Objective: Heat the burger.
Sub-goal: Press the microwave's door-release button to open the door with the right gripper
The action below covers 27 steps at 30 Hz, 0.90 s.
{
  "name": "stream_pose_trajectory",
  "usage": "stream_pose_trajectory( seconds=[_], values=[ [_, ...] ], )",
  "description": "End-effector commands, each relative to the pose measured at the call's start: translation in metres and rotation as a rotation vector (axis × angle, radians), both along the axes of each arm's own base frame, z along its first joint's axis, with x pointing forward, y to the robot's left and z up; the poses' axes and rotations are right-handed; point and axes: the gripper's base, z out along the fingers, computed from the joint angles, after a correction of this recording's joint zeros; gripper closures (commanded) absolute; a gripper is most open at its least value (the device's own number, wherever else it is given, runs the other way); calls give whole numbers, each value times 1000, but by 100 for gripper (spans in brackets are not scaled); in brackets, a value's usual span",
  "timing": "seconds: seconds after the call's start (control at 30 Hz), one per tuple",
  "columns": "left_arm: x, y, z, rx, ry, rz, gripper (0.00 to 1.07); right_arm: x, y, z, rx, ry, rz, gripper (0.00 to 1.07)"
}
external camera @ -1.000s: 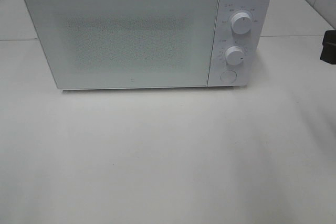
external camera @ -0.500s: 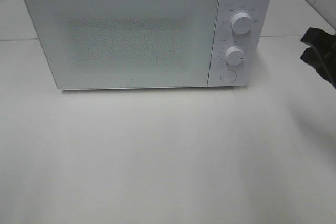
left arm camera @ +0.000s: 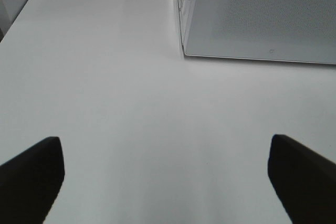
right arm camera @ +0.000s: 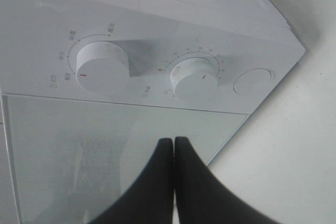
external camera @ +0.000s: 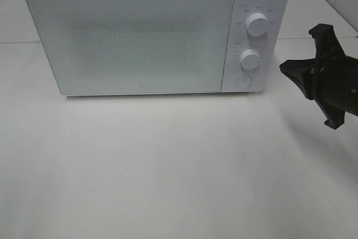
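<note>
– Two grippers: how does each one stand?
– The left gripper is spread wide with nothing between its fingers. It is above the worktop, in front of the microwave and toward that box's left front corner. The right gripper is clenched, fingertips pressed together on nothing, and reaches in from the worktop's right edge with its tip toward the control panel.
– Touching the panel?
– No, near it but apart. The tip is about level with the lower knob and the round button; the upper knob sits above them.
– And the burger?
– Cannot tell. The microwave stands by the worktop's back edge with its door shut, and nothing shows through the frosted pane
</note>
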Motion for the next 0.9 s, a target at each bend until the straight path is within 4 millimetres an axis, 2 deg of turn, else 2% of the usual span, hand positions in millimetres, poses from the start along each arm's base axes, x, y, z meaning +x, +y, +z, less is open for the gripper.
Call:
stream_pose_trajectory(
  seconds=[0.03, 0.13, 0.3, 0.5, 0.9],
  values=[
    [-1, 0, -1, -4, -10, 0, 9, 3, 0, -1, 72, -3, -27, 107],
    [-1, 0, -1, -4, -10, 0, 9, 3, 2, -6, 109, 42, -59, 107],
    [-1, 0, -1, -4, -10, 0, 9, 0, 27, -13, 179, 81, -111, 107],
    [-1, 0, -1, -4, -10, 0, 9, -4, 43, -25, 229, 145, -217, 107],
    [-1, 0, -1, -4, -10, 0, 9, -3, 37, -44, 259, 214, -399, 107]
  ],
)
